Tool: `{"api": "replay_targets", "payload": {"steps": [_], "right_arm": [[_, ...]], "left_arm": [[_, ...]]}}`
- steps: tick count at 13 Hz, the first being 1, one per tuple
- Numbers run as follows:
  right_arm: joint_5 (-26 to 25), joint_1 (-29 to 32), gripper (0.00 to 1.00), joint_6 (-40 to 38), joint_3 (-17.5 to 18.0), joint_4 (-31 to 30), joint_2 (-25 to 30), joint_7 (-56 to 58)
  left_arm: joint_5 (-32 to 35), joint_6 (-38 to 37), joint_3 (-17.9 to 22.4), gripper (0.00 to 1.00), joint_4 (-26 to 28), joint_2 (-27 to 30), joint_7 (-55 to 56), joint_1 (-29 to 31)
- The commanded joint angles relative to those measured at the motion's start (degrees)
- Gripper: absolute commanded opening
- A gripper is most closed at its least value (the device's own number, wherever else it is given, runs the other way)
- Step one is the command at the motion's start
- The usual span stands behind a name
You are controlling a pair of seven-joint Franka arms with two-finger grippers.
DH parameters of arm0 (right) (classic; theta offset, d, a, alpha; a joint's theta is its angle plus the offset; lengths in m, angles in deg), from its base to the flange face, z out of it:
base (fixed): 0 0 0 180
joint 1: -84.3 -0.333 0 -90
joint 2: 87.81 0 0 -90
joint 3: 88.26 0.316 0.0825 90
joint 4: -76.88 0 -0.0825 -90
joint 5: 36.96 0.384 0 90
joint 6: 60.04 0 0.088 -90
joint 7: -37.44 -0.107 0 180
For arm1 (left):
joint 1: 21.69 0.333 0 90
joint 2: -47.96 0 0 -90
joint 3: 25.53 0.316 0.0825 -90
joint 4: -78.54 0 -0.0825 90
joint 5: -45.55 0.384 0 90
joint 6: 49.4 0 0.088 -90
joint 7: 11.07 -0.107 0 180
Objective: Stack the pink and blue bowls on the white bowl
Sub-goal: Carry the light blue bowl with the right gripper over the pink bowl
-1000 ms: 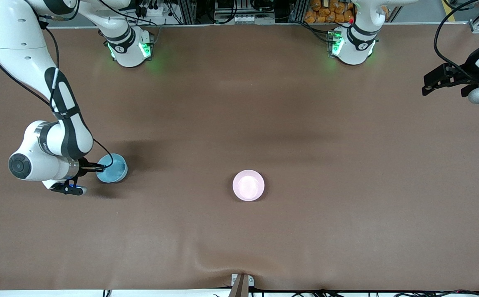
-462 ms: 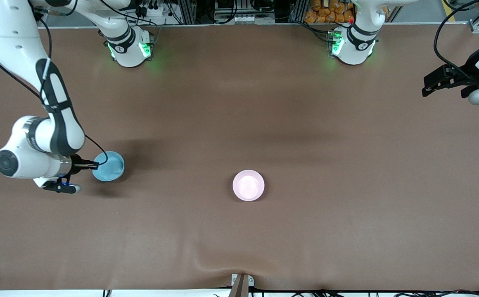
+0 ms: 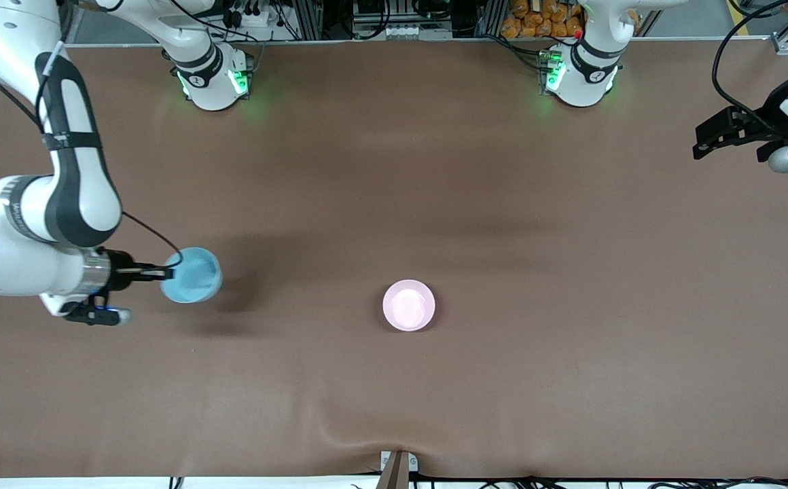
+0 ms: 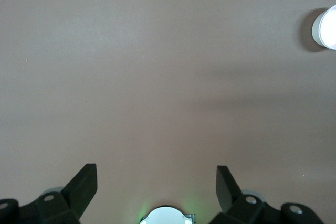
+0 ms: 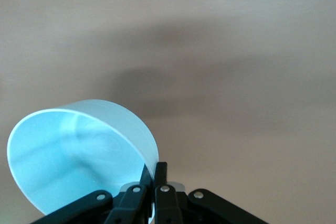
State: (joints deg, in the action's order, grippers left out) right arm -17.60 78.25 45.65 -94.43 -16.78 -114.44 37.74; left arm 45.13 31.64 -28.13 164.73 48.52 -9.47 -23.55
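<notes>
Over the table's right-arm end, your right gripper [image 3: 166, 274] pinches the blue bowl's [image 3: 191, 275] rim, lifted and tilted. Carry it level, above the pink bowl [image 3: 408, 305] mid-table, well apart; nothing blocks the way. Your left gripper [image 4: 156, 192] waits, jaws spread wide and empty.

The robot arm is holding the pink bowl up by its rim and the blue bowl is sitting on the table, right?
Not quite, the colours are swapped. The right gripper is shut on the rim of the blue bowl and holds it up over the table, as the right wrist view shows. The pink bowl is the one sitting on the table, seen in the front view.
</notes>
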Motion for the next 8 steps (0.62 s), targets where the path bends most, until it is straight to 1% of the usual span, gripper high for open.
{"api": "replay_targets", "payload": {"steps": [1,2,4,8], "right_arm": [[6.72,-3.43,0.00,-0.49,-0.25,4.70,-4.04,-5.98],[7.88,-6.06,0.00,-0.40,-0.25,6.19,-5.27,-10.53],[8.24,-10.54,0.00,-0.14,-0.25,9.45,-7.55,-22.82],[8.94,-18.72,0.00,6.79,-0.16,11.91,-9.75,-40.77]], "left_arm": [[0.60,0.62,-0.48,1.00,0.74,1.38,-1.17,0.81],[0.42,0.62,-0.48,1.00,0.73,1.38,-1.08,0.81],[0.25,0.62,-0.48,1.00,0.64,1.29,-1.17,0.89],[0.16,0.62,-0.48,1.00,0.73,1.20,-1.17,0.98]]}}
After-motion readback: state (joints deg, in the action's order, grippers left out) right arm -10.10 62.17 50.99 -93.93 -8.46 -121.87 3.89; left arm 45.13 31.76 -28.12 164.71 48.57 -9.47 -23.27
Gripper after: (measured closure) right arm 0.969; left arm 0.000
